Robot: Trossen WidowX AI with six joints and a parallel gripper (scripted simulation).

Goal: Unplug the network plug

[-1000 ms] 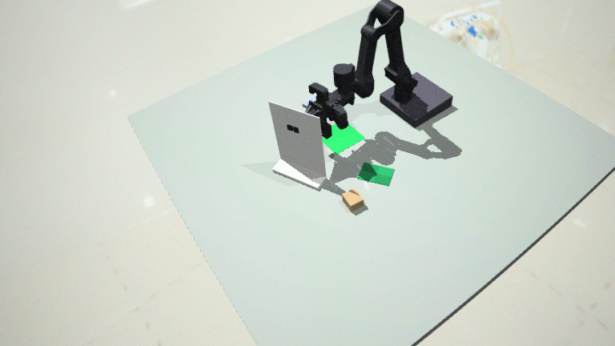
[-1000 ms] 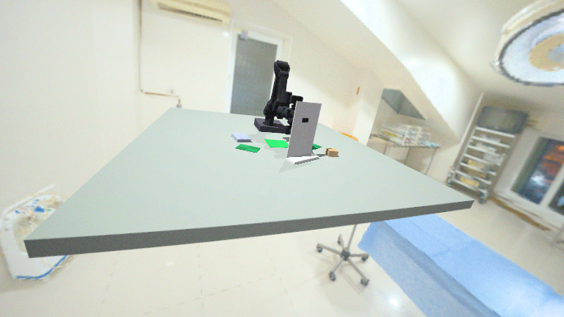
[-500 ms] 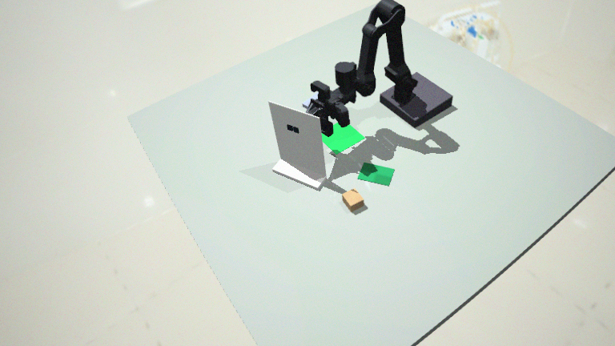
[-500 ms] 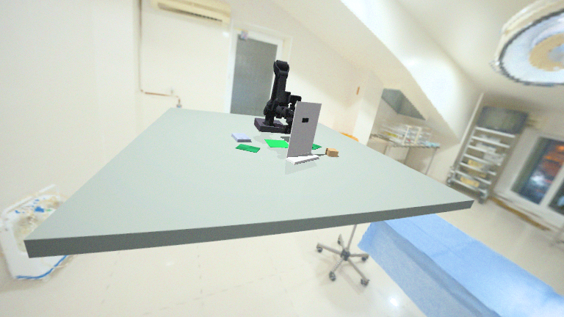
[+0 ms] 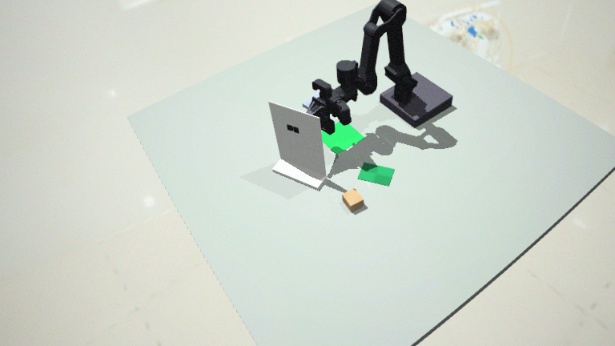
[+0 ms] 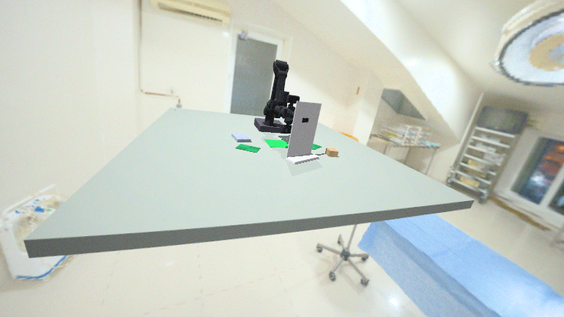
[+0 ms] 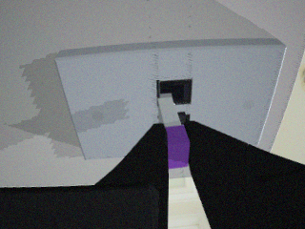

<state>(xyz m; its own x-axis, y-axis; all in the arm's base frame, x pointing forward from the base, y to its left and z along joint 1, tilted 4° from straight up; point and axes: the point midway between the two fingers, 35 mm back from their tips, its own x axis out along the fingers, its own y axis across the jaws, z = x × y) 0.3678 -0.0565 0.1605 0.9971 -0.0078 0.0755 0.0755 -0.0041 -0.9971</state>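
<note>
My gripper (image 7: 173,133) (image 5: 311,110) is shut on the plug, on its purple body (image 7: 178,148), close in front of the upright panel (image 7: 233,95) (image 5: 299,147) (image 6: 302,139). The plug's pale nose (image 7: 169,112) points at the panel; its tip overlaps the lower left of the dark socket opening (image 7: 183,91). Most of the opening shows, and the plug looks drawn back, but I cannot tell whether its tip is fully out. The tab is not clear. In the exterior view the panel hides the fingertips. A bright green square (image 5: 344,135) (image 6: 274,143) lies flat behind the panel.
A darker green patch (image 5: 378,175) (image 6: 317,146) lies near a tan block (image 5: 353,199) (image 6: 331,152). Another green patch (image 6: 247,148) lies near a pale blue block (image 6: 241,136) (image 5: 309,100). The panel's white foot (image 5: 296,175) (image 6: 302,158) rests on the table.
</note>
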